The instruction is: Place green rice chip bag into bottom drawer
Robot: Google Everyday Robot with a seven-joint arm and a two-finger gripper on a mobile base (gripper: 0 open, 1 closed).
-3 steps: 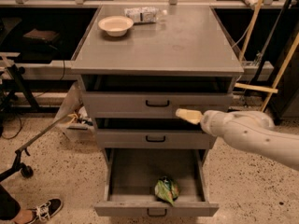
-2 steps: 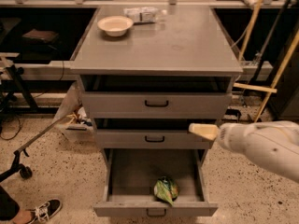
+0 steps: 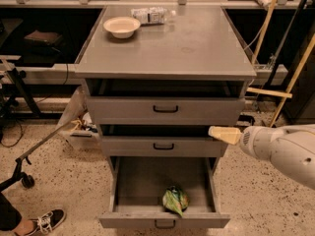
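One bag only, and already home: green rice chip bag (image 3: 174, 200) lying inside bottom drawer (image 3: 123, 191), close to the front wall, right of centre, resting on the grey floor. Crumpled foil, bright green with pale print, glossy and slack; probably light, apt to slide or rustle if nudged. Deep boxy drawer of plain grey sheet metal, pulled well out, dark bar handle on its front.

Reads as placing done, bag let go. Calls next for little beyond a clean retreat, keeping clear of the drawer's right wall and of the bag; no fresh grasp needed, by this judgement.

Higher and to the right, gripper (image 3: 222, 134) hanging just beside the right end of middle drawer (image 3: 163, 146), well apart from the bag, nothing seen in it. Pale tan wedge at the tip of a smooth, rounded white arm (image 3: 285, 151); whether parted or closed, cannot tell.

Above that, top drawer (image 3: 165, 110), shallow, grey, same dark handle.

Farthest back, flat matte grey bench (image 3: 197, 48), carrying at its far left a round cream bowl (image 3: 121, 26) and, just behind it, a clear plastic water bottle (image 3: 152, 15) on its side.
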